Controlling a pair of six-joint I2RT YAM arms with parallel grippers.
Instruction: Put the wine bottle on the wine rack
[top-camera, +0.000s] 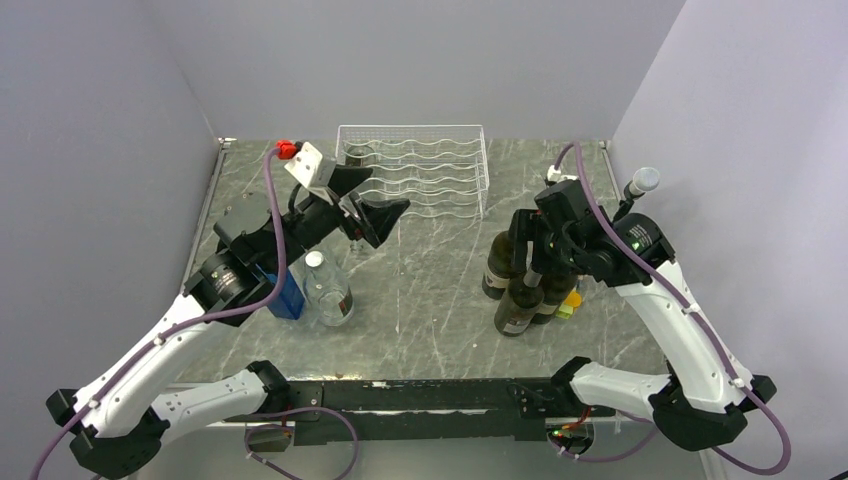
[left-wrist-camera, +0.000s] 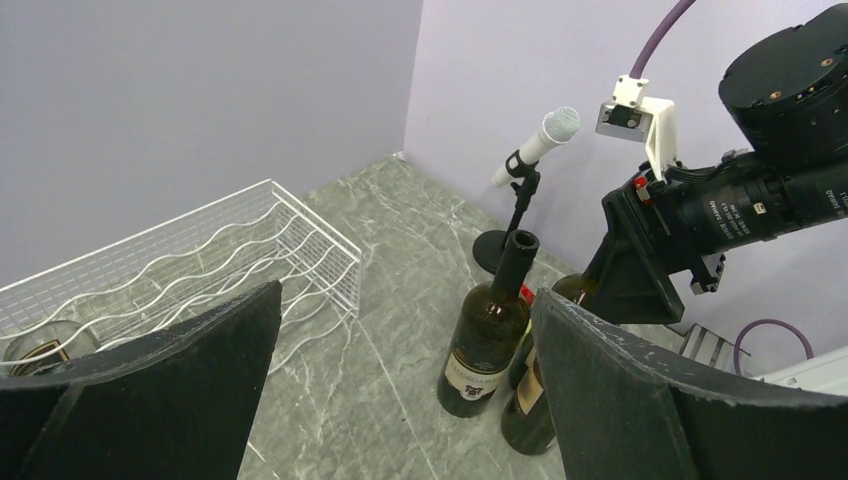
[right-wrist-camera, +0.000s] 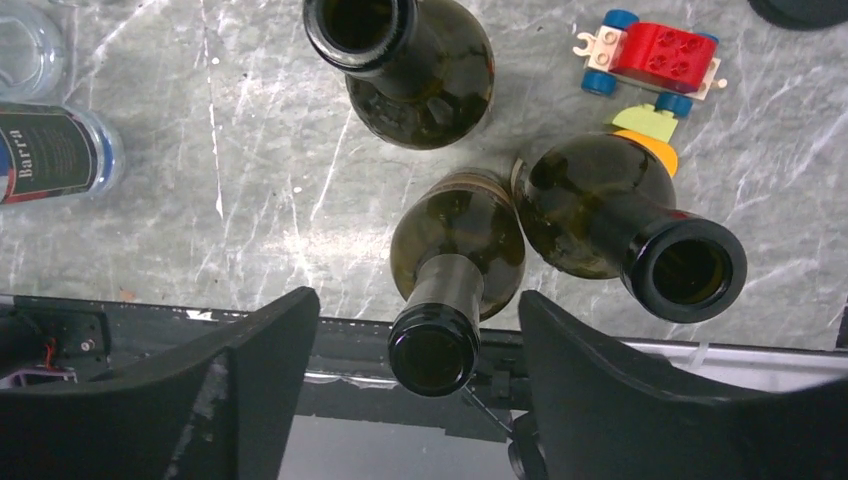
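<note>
While right hand (right-wrist-camera: 417, 297) stands spread around wine bottle (right-wrist-camera: 457, 240) neck, left hand (left-wrist-camera: 407, 295) gapes empty, hiding wine rack (left-wrist-camera: 200, 250) corner.

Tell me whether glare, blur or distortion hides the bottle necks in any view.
Top external: even light, soft shadows, wine rack wires faint on marble. Right wrist: wine bottle mouth sharp, wide-angle splay tilts the bottles apart. Left wrist: near end effector fingers soft, bottles clear.

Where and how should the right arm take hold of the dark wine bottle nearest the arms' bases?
By the neck, from above at a slant. The wine bottle stands upright with its slim neck between the right gripper and its open fingers. Another bottle crowds its wide body, leaving little room lower down.
</note>
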